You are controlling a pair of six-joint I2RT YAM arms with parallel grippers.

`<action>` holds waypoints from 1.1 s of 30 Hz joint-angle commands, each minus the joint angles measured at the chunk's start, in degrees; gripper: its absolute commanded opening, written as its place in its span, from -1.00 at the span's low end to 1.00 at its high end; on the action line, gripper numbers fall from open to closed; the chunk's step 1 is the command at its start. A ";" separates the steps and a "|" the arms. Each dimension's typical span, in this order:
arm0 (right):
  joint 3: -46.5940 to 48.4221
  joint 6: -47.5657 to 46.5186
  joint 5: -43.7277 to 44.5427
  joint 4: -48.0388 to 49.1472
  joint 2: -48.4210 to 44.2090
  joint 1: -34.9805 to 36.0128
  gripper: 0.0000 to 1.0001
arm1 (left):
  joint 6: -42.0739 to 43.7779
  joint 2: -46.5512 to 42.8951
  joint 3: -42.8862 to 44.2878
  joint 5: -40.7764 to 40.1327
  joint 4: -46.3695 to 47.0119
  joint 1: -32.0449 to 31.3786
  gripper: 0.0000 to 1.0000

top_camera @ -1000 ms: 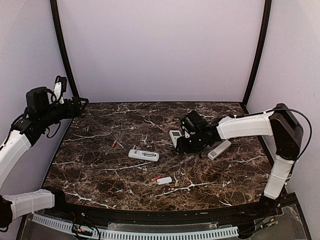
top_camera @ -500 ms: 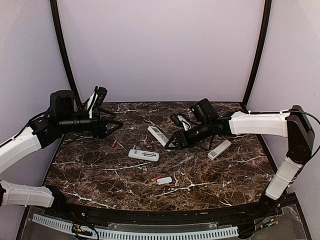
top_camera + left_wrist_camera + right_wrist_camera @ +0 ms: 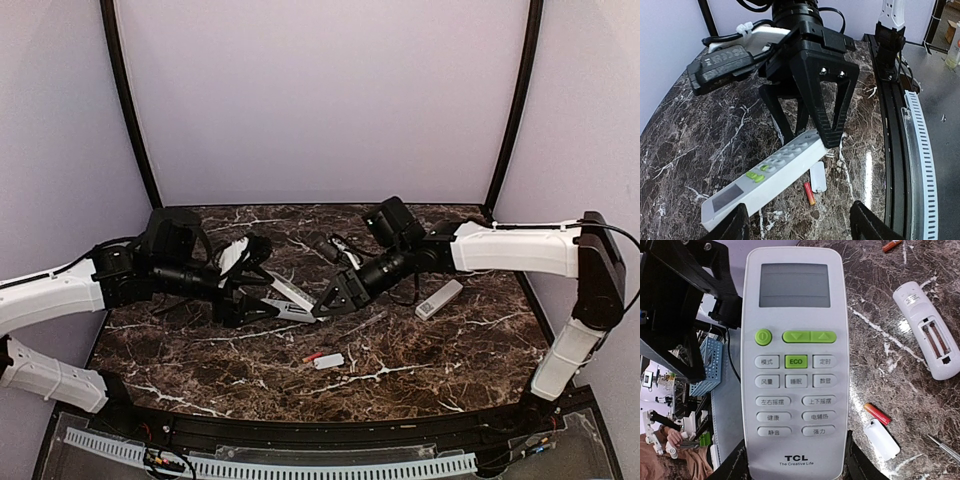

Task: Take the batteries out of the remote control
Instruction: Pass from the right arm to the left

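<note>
The right claw (image 3: 809, 136) is clenched on the bottom end of a white TCL remote (image 3: 794, 365), and that remote hangs in the air above the dark marble surface (image 3: 200, 350), button side up toward the right wrist camera. Its battery side is out of sight. Across from it sits the left claw (image 3: 800, 225), jaws spread wide, grasping nothing. The remote's screen end lies just beside one of its fingers (image 3: 735, 226), though contact there cannot be told.

Down on the surface, right under the held remote, lies a red battery (image 3: 809, 193), just beside a small white cover (image 3: 817, 178). Another orange battery (image 3: 891, 245) shows at the top edge of the right wrist view, well apart from the first.

A second remote (image 3: 929, 337) lies back side up, its compartment open with a reddish inside; whether cells sit in it cannot be told. A third remote (image 3: 439, 299) rests off toward the right side.
</note>
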 commanded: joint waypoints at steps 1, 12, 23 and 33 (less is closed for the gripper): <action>1.89 -1.09 -4.23 0.70 0.97 1.01 -0.68 | 4.32 0.15 1.23 -2.65 -2.70 -2.08 0.37; 4.27 -3.48 -7.08 -3.17 3.09 2.34 -0.68 | 9.52 4.86 1.17 -15.05 -3.98 -10.03 0.43; 4.98 -4.97 -8.49 -5.13 4.67 2.75 -0.69 | 11.55 3.81 -1.59 -21.57 -0.89 -12.40 0.42; 6.11 -6.80 -7.94 -8.15 6.02 3.24 -0.70 | 14.06 7.48 -1.39 -28.18 -1.35 -15.47 -0.13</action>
